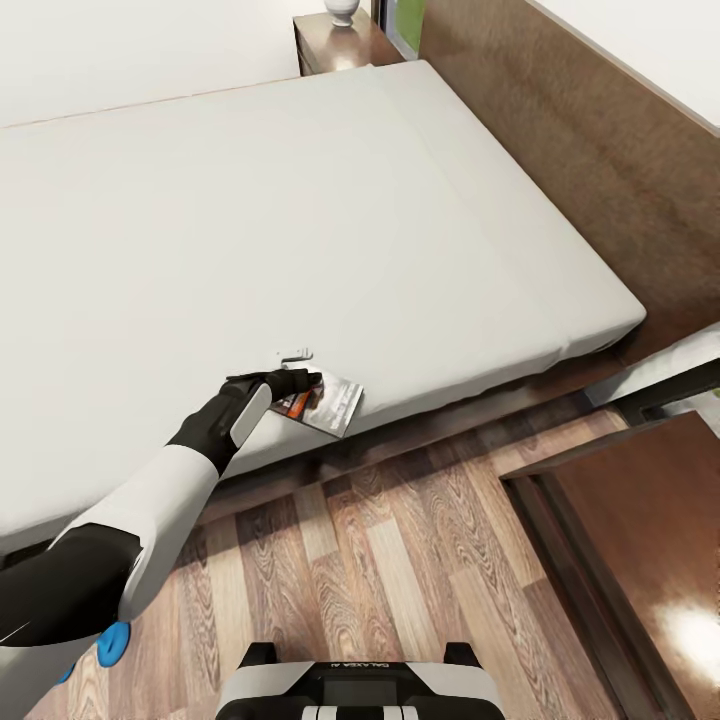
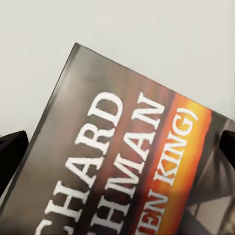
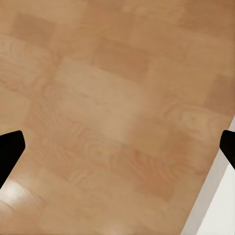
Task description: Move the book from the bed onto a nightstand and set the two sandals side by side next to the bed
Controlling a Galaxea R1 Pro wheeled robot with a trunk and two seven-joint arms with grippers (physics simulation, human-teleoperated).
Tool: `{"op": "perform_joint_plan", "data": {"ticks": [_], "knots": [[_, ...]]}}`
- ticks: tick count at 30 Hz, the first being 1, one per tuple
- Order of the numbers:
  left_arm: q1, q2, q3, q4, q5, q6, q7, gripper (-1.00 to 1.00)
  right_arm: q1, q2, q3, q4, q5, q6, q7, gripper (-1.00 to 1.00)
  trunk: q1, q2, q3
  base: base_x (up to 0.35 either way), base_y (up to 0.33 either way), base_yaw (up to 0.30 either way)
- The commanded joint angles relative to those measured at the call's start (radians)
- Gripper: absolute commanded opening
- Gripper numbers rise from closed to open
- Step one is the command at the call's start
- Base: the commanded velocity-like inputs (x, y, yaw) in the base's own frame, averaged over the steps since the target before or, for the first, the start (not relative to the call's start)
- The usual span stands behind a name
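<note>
Robot base [image 1: 360, 690] sits lowest in the head view; left gripper [image 1: 300, 381] jaws spread wide over the book [image 1: 330, 402] at the bed's [image 1: 300, 220] near edge, right gripper [image 3: 117, 147] jaws wide above wood floor [image 3: 107, 98]

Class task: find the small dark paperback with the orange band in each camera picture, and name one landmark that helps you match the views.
Head view: the small dark paperback with the orange band lies at the smooth light-grey mattress's near edge, by the left gripper.
Left wrist view: the paperback is close up, white lettering legible, between the dark jaws.
Right wrist view: not in it; wood-plank floor.
Shared landmark: the mattress.
</note>
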Motion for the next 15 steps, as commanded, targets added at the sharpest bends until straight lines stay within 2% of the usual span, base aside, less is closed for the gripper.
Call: {"op": "perform_joint_plan", "data": {"ticks": [1,15], "knots": [[0.000,0.001,-0.002,0.028,0.009,0.007,0.007,1.00,0.000,0.000,0.008,-0.002,-0.001,0.003,0.004,1.00,0.000,0.000,0.000,-0.055,0.000,0.000],[0.000,0.000,-0.002,0.028,0.009,0.007,0.007,1.00,0.000,0.000,0.008,-0.002,-0.001,0.004,0.004,1.00,0.000,0.000,0.000,-0.020,0.000,0.000]]}}
